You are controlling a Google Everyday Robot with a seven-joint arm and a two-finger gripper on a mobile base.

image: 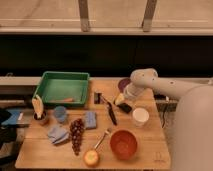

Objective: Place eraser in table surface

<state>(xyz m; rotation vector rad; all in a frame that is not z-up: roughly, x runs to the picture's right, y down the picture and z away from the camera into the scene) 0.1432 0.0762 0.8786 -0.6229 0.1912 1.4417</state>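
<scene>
The eraser, a small black oblong block, is at the tip of my gripper, low over or on the light-brown wooden table surface, just left of the white cup. I cannot tell whether the eraser rests on the wood or is still held. My white arm reaches in from the right, bent down over the table's right middle.
A long black-handled utensil lies left of the eraser, and a small dark upright item stands beyond it. Also on the table are a green tray, an orange bowl, grapes, a round fruit, blue cloths and a blue cup.
</scene>
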